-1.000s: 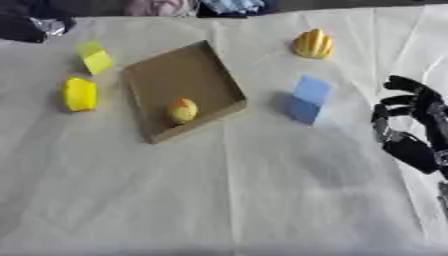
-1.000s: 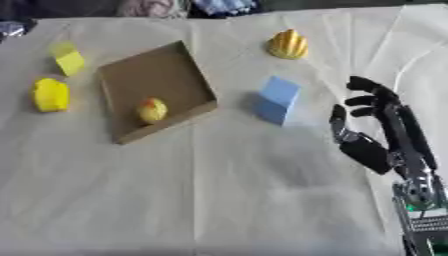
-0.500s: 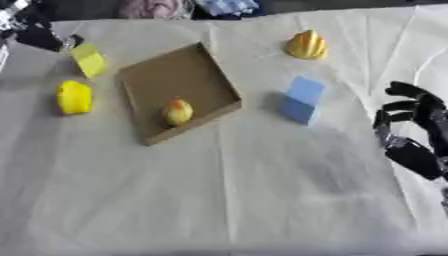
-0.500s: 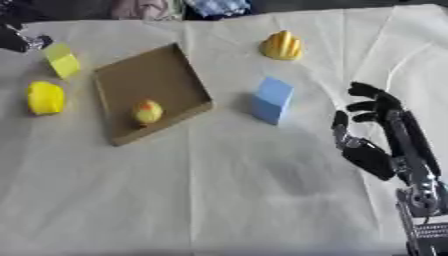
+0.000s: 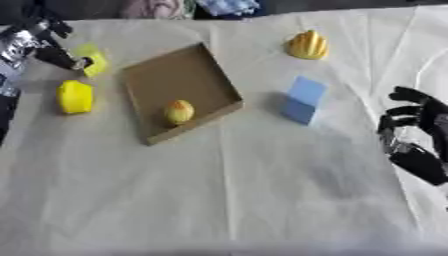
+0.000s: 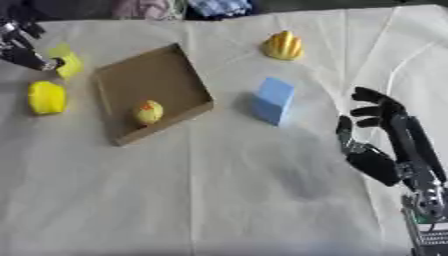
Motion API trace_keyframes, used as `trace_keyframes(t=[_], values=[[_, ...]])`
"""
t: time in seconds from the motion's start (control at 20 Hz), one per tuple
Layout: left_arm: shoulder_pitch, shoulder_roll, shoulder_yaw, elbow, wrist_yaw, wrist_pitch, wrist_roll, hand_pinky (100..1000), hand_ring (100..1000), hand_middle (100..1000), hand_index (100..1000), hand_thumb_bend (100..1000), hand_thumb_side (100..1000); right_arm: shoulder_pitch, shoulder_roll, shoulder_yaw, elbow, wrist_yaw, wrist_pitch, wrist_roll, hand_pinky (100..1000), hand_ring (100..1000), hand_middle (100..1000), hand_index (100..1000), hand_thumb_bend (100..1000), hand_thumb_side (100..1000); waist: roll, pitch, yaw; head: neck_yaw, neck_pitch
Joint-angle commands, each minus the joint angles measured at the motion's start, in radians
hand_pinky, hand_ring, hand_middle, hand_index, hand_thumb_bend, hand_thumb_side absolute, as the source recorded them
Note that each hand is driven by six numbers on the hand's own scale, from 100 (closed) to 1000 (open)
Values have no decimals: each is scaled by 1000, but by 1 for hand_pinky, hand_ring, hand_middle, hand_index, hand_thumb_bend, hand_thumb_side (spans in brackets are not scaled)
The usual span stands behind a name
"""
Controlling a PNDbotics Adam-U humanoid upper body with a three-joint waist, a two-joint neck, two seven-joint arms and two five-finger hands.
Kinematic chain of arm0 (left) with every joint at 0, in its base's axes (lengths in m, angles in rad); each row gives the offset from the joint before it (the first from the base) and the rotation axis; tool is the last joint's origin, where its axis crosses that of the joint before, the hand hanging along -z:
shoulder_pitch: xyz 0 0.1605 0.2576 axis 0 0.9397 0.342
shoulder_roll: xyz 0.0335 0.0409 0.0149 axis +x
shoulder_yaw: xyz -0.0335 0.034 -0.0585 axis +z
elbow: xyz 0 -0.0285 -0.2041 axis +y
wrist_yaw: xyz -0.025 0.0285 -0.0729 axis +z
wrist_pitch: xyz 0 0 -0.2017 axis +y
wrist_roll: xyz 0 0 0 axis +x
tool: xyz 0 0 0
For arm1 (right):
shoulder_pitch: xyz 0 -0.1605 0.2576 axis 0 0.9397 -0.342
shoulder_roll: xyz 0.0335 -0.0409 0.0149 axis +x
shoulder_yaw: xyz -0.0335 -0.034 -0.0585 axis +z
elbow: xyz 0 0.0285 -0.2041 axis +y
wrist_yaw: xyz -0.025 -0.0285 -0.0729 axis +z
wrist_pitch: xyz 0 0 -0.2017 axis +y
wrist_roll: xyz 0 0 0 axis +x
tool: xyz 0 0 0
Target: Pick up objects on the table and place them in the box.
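Note:
A brown cardboard box (image 5: pixel 175 75) lies tilted at the upper left of the table, with a small yellow-orange fruit (image 5: pixel 178 111) inside near its front wall. Left of the box, a yellow block (image 5: pixel 93 59) lies on the cloth. My left hand (image 5: pixel 39 44) comes in from the upper left, open, with a fingertip at the block's left side. Below them sits a round yellow object (image 5: pixel 75 96). A blue block (image 5: pixel 303 99) stands right of the box, and a ridged orange-yellow object (image 5: pixel 308 45) lies at the back. My right hand (image 6: pixel 385 150) hangs open at the right edge, holding nothing.
A creased cream cloth (image 5: pixel 219 200) covers the table, and its front half holds no objects. Bundled fabric (image 5: pixel 229 6) lies along the far edge.
My left hand has come in from the upper left corner down to the yellow block. The right hand has stayed at the right edge. The whole picture has shifted slightly.

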Motion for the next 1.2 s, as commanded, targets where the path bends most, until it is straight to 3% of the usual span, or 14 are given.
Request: trace_keyframes(t=[0.05, 0.85, 1.2], values=[[-12, 15, 11, 0, -17, 12, 28, 749, 743, 783, 857, 518, 220, -6, -20, -2, -10, -4, -2, 3, 676, 733, 805, 891, 100, 350, 9, -29, -3, 3, 5], [11, -16, 7, 29, -74, 101, 107, 743, 743, 791, 862, 522, 245, -8, -18, 1, -9, -6, -3, 6, 675, 733, 804, 891, 100, 351, 7, -23, -9, 4, 5], [19, -22, 1, 42, -78, 105, 93, 721, 703, 753, 823, 498, 236, -9, -18, 1, -8, -6, -4, 7, 675, 734, 804, 891, 100, 355, 6, -22, -9, 3, 5]])
